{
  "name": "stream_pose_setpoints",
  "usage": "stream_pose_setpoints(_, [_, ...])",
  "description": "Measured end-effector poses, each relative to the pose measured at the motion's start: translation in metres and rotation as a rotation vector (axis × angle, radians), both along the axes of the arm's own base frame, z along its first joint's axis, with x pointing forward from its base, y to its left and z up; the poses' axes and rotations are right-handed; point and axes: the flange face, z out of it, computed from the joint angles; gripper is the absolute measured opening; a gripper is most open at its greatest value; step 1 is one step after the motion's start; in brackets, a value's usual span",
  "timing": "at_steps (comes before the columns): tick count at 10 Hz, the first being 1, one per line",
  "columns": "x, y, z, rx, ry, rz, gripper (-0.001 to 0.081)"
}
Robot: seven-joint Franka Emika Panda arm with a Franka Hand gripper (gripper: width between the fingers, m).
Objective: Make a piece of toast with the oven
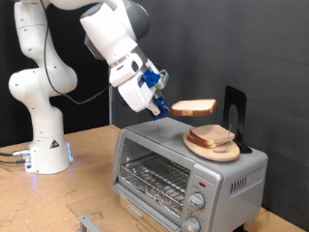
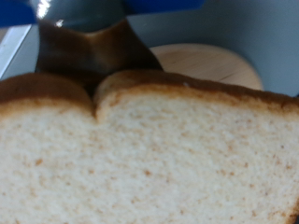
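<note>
In the exterior view the white Franka arm reached down from the upper left of the frame, and its two-finger gripper with blue fittings [image 1: 162,104] was clenched on one edge of the square slice of pale tan bread with a darker brown crust [image 1: 193,107], which hung roughly level in the air at the middle of the frame, above the top of the boxy silver metal toaster oven [image 1: 164,145] and clear of it. Just right of and below the held slice, a round wooden plate [image 1: 222,152] sat on the oven's top and carried a small pile of like bread slices [image 1: 214,136]; the held slice was near that pile but apart from it. A dark upright stand [image 1: 237,111] rose behind the plate at the right of the frame. The oven's glass door stood open, folded down, with the wire rack [image 1: 154,179] visible inside and round knobs [image 1: 200,200] down its right front; the lowest part of the oven was cut off by the frame's bottom edge. The arm's white base [image 1: 48,150] stood on the wooden table [image 1: 87,188] at the left. In the wrist view the bread [image 2: 149,154] filled nearly the whole frame, blurred and very close, hiding the fingertips; beyond its crust showed part of the wooden plate [image 2: 220,65] and a dark shape that was hard to make out.
</note>
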Motion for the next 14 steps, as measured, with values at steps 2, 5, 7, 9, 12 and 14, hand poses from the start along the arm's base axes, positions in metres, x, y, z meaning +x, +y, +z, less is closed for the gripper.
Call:
stream_pose_setpoints(2, [-0.008, -0.003, 0.002, 0.01, 0.008, 0.006, 0.0482])
stream_pose_setpoints(5, [-0.017, -0.014, -0.015, -0.005, 0.004, -0.004, 0.0482])
stream_pose_setpoints(7, [-0.034, -0.039, -0.026, 0.01, -0.024, -0.011, 0.0482])
stream_pose_setpoints(9, [-0.053, -0.068, -0.03, 0.025, -0.044, -0.022, 0.0482])
stream_pose_setpoints(12, [-0.083, -0.107, -0.036, 0.044, 0.002, -0.032, 0.0482])
stream_pose_setpoints(14, [-0.098, -0.127, -0.045, 0.024, 0.037, -0.035, 0.0482])
